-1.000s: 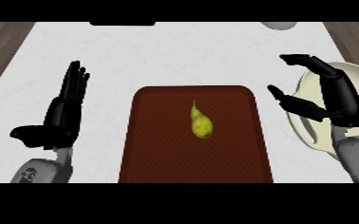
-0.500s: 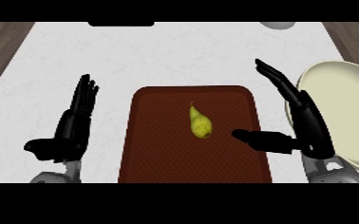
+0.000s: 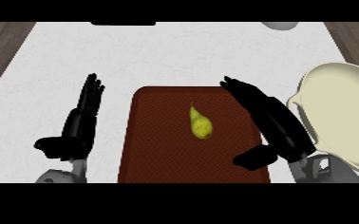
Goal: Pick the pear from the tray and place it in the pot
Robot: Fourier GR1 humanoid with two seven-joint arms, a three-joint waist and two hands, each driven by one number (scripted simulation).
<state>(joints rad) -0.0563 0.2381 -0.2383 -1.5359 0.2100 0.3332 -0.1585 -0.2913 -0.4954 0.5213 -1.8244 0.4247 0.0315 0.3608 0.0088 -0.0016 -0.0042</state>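
A yellow-green pear (image 3: 200,125) lies near the middle of the dark red tray (image 3: 154,156), stem pointing away from me. My right hand (image 3: 272,123) hovers over the tray's right edge, fingers straight and thumb out toward the pear, a short gap from it. It holds nothing. The cream pot (image 3: 331,105) stands right of that hand, cut off by the view's right edge. My left hand (image 3: 79,123) rests open on the counter left of the tray, fingers pointing away.
The white counter (image 3: 175,57) spreads behind the tray. A dark object (image 3: 123,23) and a grey round object (image 3: 280,25) sit at the counter's far edge. Wooden floor shows at both far corners.
My right hand has moved left and down from over the pot to the tray's right edge, nearer the pear. The pot now shows more fully. The left hand shifted right and down, closer to the tray.
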